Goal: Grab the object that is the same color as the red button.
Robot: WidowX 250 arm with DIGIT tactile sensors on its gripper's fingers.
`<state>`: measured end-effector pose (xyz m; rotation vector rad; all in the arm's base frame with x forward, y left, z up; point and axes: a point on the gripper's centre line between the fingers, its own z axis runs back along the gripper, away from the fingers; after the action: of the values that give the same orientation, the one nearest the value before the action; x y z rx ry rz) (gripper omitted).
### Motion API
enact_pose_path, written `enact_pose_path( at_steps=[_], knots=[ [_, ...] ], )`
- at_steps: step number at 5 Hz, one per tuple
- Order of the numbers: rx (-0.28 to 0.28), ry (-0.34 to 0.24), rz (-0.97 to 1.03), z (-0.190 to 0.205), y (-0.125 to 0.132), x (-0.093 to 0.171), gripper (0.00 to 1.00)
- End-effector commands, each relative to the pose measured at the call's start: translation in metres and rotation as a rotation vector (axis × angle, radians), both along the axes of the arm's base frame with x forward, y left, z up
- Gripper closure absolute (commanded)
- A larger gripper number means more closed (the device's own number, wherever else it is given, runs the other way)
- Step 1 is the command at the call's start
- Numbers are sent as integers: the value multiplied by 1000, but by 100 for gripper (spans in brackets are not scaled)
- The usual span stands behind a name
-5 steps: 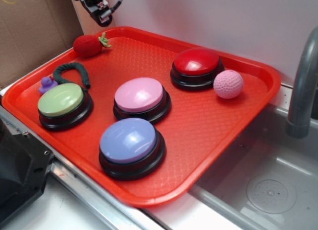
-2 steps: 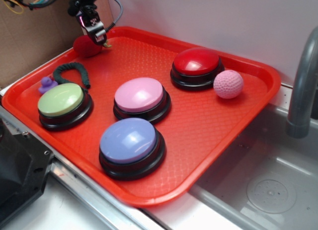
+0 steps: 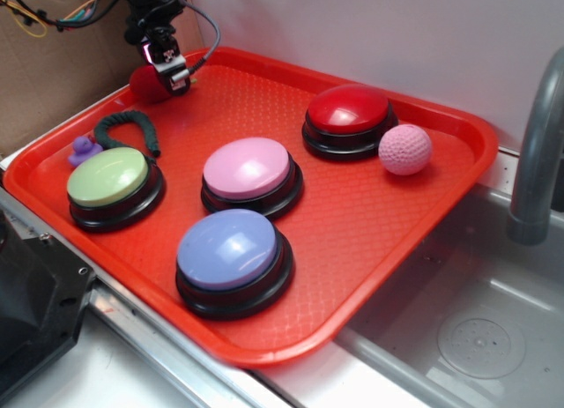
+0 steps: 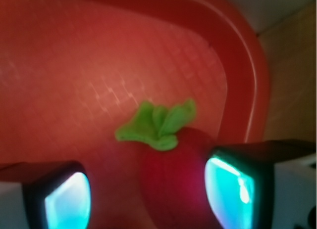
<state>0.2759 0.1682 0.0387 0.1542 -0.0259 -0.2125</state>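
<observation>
pincer [image 4: 148, 199] spread, straddling strawberry [image 4: 171, 179] (tray corner)

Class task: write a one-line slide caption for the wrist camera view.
Open gripper fingers straddle the red plush strawberry, green leaves up, near the red tray's rim.

Exterior view: looked down at an angle from the near side, far enough back to take in the whole red tray [image 3: 458, 174] and the sink [image 3: 458, 337] at right.
Wrist view: sat very close, just above the tray floor, facing the tray's rim [image 4: 250, 75], with the gripper [image 4: 148, 197] at the bottom edge.
Shared part: the tray's far-left corner, where the plush strawberry [image 3: 145, 84] [image 4: 173, 174] lay.
</observation>
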Motion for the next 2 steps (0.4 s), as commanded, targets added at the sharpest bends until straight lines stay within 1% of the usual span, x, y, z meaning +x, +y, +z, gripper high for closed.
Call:
enact_pose_path(
  at_steps=[1,2],
  knots=[
    [69,-38,90,4,7,-12,100],
    [58,-48,81,2,2,-13,100]
  ],
)
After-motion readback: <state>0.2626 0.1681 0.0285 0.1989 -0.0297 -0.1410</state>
